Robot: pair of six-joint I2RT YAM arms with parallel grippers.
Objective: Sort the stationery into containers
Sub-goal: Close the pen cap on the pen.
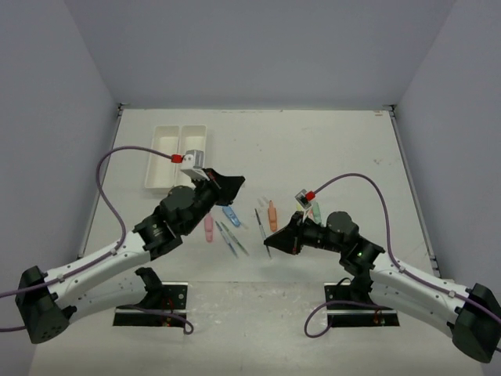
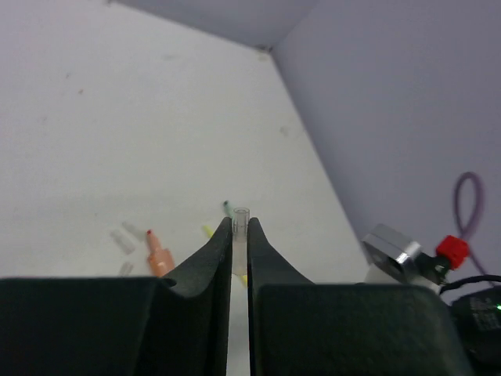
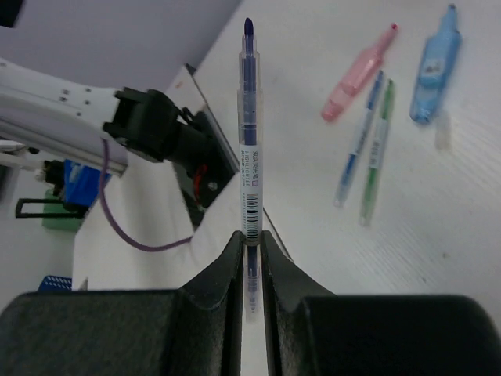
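Far left on the matte white table (image 1: 329, 149): two long, shallow trays (image 1: 178, 153) of smooth white plastic, rectangular, joined side by side.

Just right of the trays and nearer: the left gripper (image 1: 229, 185), black and tapered. Fingers (image 2: 211, 251) pressed almost together on a thin clear tube (image 2: 241, 213), its hollow round end poking just past the fingertips.

Mid-table, loose and lying flat:
- A stubby pink marker (image 1: 208, 228) with a narrow capped end.
- Just right of it, a flat-bodied blue highlighter (image 1: 231, 215).
- Nearer than those, two slim pens (image 1: 233, 240) side by side and almost parallel, one blue, one green, both with translucent barrels.
- Further right, an orange marker (image 1: 272, 215).

Right of centre: the right gripper (image 1: 274, 243), same black tapered build, pinching a slim blue pen (image 3: 249, 133). Clear barrel, a printed barcode label just beyond the pinch, and a dark rounded tip pointing straight out from the fingertips. Most of the pen's length beyond the grip, only a short stub between the fingers.
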